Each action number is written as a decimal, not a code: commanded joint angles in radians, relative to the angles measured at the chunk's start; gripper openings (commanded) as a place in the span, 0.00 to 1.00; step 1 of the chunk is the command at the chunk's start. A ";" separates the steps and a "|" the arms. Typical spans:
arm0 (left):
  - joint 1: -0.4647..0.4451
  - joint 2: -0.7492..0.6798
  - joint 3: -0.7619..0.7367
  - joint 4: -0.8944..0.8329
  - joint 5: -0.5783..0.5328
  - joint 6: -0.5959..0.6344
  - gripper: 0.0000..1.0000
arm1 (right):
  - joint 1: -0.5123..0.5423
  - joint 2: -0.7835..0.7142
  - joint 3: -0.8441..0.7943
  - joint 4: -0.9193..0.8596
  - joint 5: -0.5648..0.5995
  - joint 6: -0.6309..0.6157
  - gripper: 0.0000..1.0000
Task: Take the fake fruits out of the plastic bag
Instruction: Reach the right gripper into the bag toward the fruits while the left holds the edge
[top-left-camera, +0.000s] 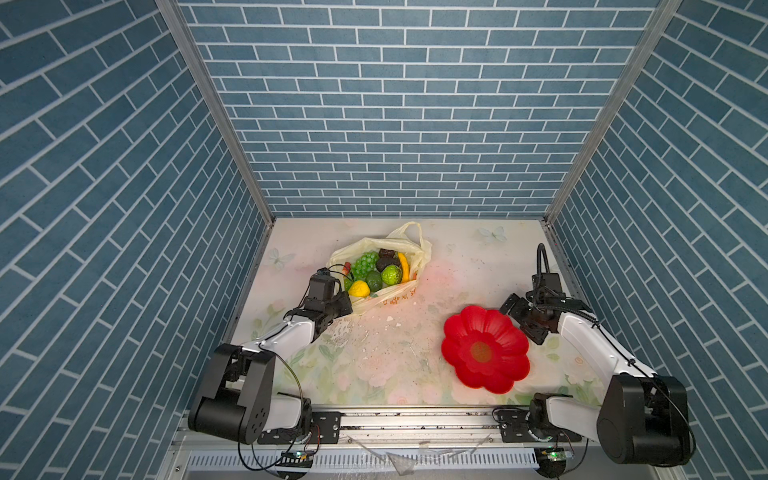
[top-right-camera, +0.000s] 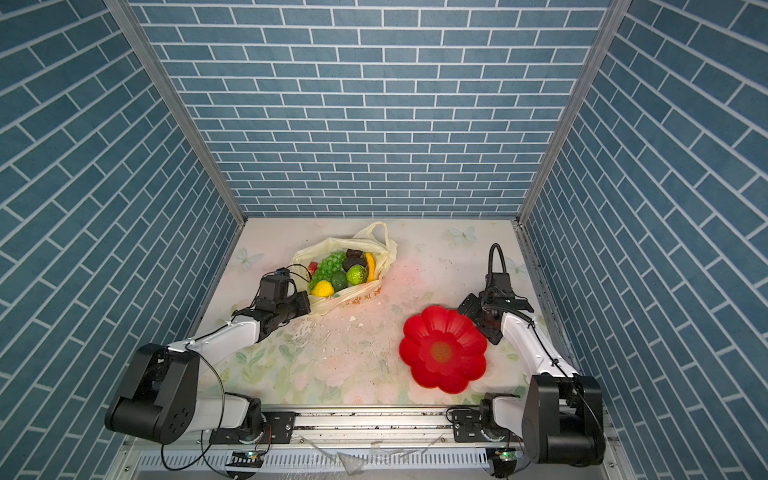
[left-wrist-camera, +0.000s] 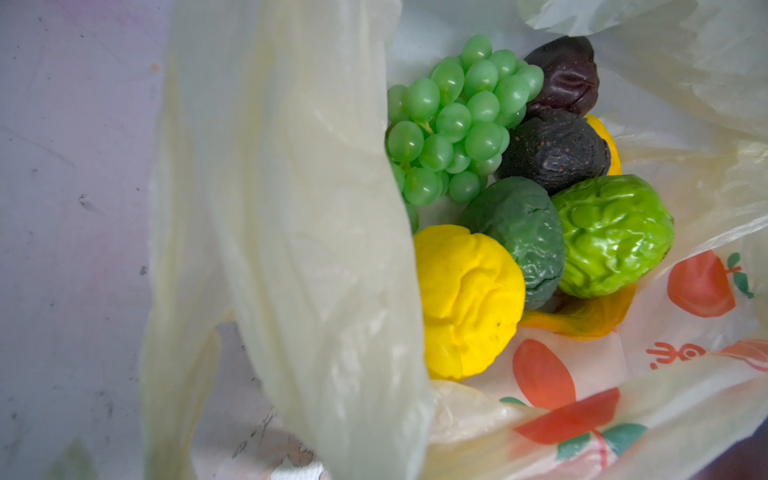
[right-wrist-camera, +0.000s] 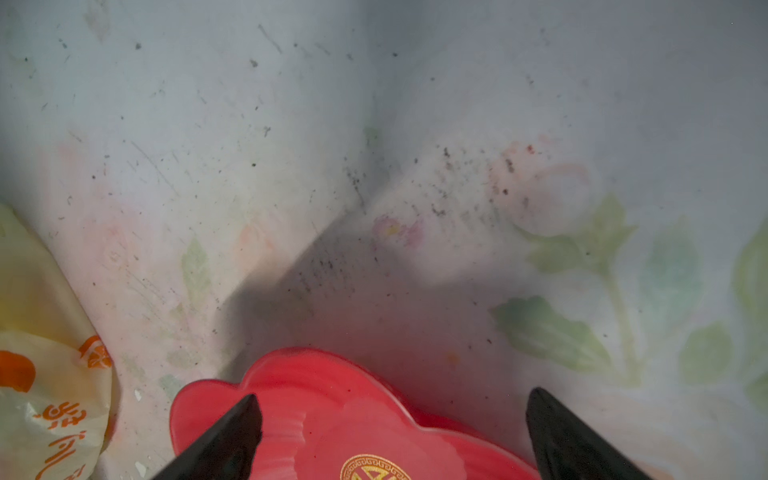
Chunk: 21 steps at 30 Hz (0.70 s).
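Starting w/ the top views: the plastic bag lies mouth-up on the table, left of centre in the far half. All the fake fruits you can see are inside it, none out yet. Your left gripper sits at the bag's near-left corner, touching the film. Your right gripper hangs over the far-right rim of the red plate, well apart from the bag; both top views agree. The banana lies along the bag's right wall, long axis near-to-far, so it's the fruit closest to the right arm.

Left wrist cam: grape bunch, dark brown ones, green round ones and yellow lump are heaped together beyond a strip of bag film running toward the cam. The film hides the fingers. The jaws are pressed together and, judging by that drawn strip, pinching the bag's rim to hold the mouth open.

Right wrist cam: jaws spread wide, nothing btwn them, plate rim under them.

So the left arm's nearer but busy. The pick prob. falls to the right one: it'd have to cross leftward and toward the far wall, then come down w/ jaws set across the banana's long axis.
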 joint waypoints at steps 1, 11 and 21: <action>-0.007 -0.012 -0.003 0.005 0.001 0.011 0.02 | 0.053 0.010 0.023 -0.006 0.011 0.050 0.99; -0.030 -0.051 -0.014 0.011 -0.010 -0.002 0.01 | 0.206 0.074 0.324 -0.060 0.244 -0.156 0.99; -0.102 -0.156 -0.044 -0.071 -0.089 -0.010 0.01 | 0.527 0.476 0.777 0.008 0.171 -0.353 0.92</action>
